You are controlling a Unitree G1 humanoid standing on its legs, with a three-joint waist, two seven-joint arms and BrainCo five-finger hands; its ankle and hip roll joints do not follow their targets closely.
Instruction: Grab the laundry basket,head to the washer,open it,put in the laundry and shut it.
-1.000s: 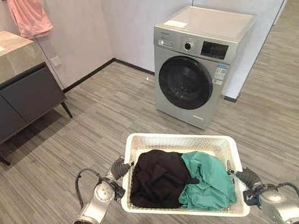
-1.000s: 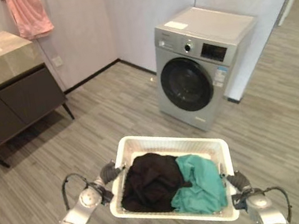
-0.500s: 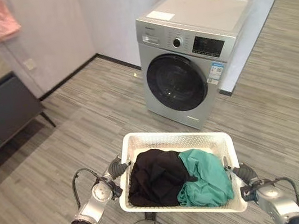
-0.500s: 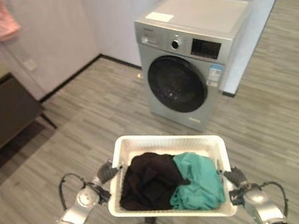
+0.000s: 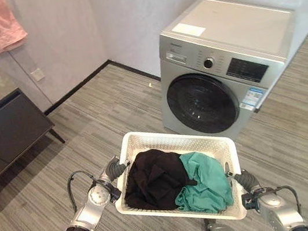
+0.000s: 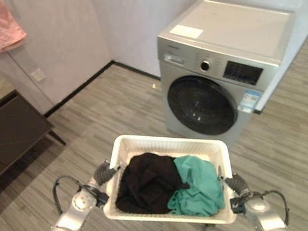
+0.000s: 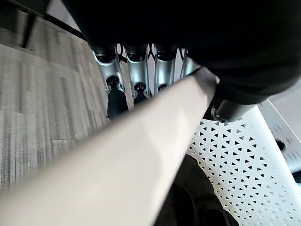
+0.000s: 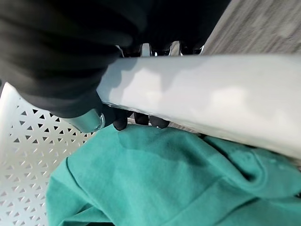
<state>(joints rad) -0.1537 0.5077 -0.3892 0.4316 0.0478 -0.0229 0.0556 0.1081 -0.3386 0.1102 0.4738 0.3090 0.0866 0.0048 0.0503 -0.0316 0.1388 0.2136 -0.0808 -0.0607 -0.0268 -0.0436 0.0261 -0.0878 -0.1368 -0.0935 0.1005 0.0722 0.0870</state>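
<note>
One white laundry basket (image 5: 218, 147), long axis left-right, rim clasped by left hand (image 5: 114, 169) and right hand (image 5: 243, 181); washer (image 5: 226, 69) straight beyond, door closed.

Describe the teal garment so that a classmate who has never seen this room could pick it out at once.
Start at the silver front-loading washing machine in the corner, then look at the white perforated laundry basket carried in front of it between the left hand and the right hand. The teal garment lies crumpled in the basket's right half, against a black garment; it is the only green thing there.
</note>
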